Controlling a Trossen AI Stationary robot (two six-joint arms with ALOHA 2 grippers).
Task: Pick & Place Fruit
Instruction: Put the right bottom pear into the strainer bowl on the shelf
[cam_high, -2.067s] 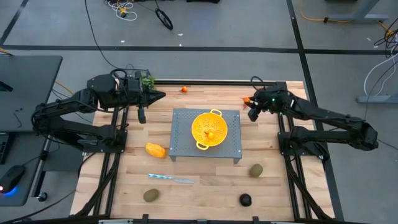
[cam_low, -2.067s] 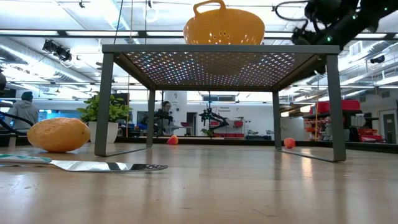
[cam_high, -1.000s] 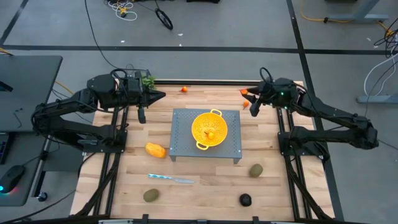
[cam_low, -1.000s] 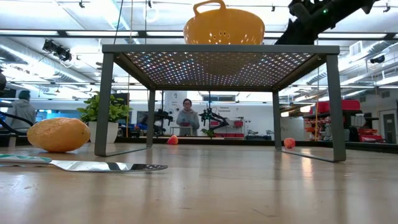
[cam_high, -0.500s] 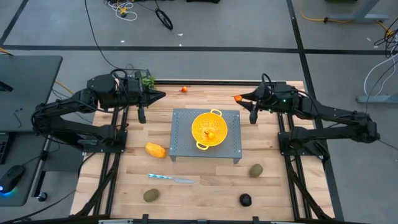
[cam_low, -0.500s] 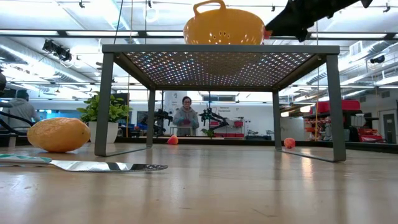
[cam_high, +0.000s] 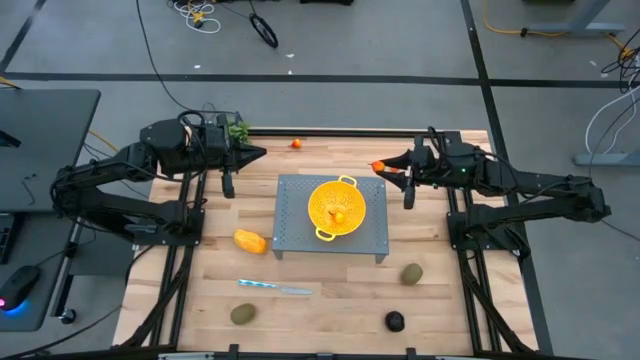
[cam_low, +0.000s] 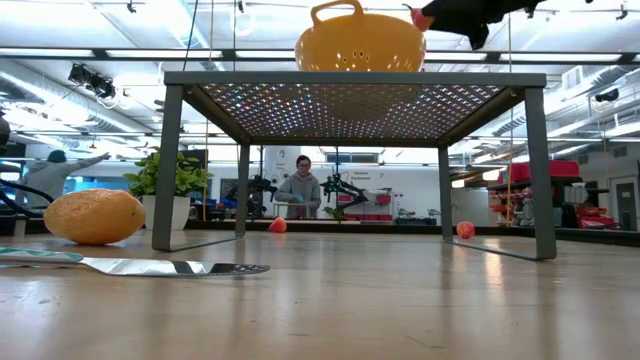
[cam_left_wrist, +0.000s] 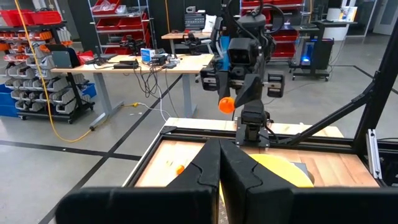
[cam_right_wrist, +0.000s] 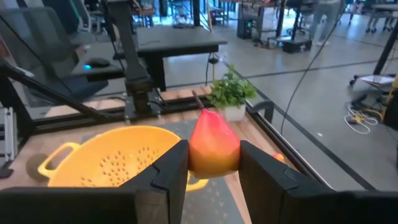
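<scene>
Since two seconds ago, the right gripper (cam_high: 383, 167) has moved left from the far right corner toward the yellow colander (cam_high: 335, 207), and it is closed on a small orange-red fruit (cam_right_wrist: 213, 145), held in the air just right of the colander's far rim. On the near edge of the table lie a brownish-green oval (cam_high: 242, 314) on the left and a small blackish fruit (cam_high: 395, 321) on the right. A little farther are the knife (cam_high: 274, 288), a second green oval (cam_high: 411, 274) and the yellow-orange oblong fruit (cam_high: 250, 241). The colander stands on the grey perforated stand (cam_high: 292, 225) with one orange ball (cam_high: 339, 216) inside. At the far left, the left gripper (cam_high: 258, 153) waits with fingers closed, beside the leafy plant (cam_high: 238, 128); another orange ball (cam_high: 296, 143) lies at the far edge.
</scene>
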